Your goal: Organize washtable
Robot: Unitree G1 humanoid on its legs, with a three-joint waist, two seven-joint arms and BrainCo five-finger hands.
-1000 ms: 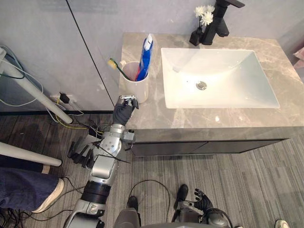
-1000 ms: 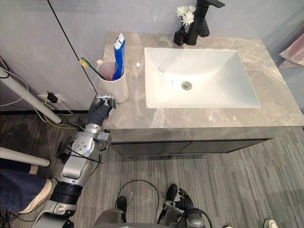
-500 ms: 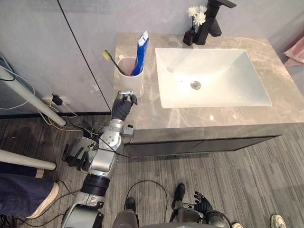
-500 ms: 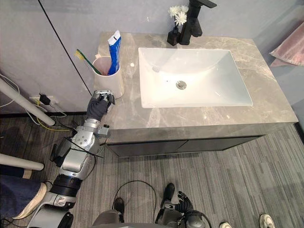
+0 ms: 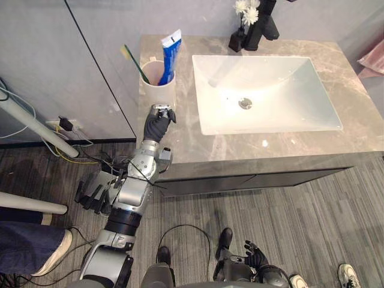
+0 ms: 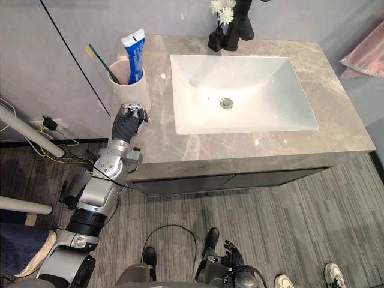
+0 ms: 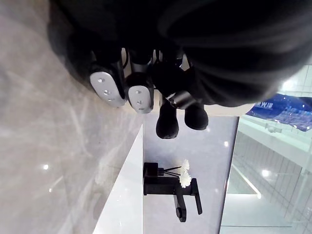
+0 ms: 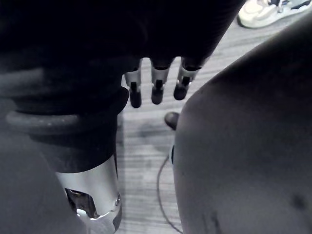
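We are pushing with our left hand (image 5: 157,125), fingers curled on nothing, at the grey marble countertop's (image 5: 180,144) front-left edge. It is pushing back the white cup (image 5: 157,84) propping the green toothbrush (image 5: 130,55) and blue toothpaste tube (image 5: 168,51), probably to reposition it. Our right hand (image 5: 255,257) is hanging slack, fingers loose.

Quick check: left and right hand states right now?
Left hand: shut, fingers curled, nothing held, pushing the cup back.
Right hand: open, fingers relaxed, empty, hanging low.
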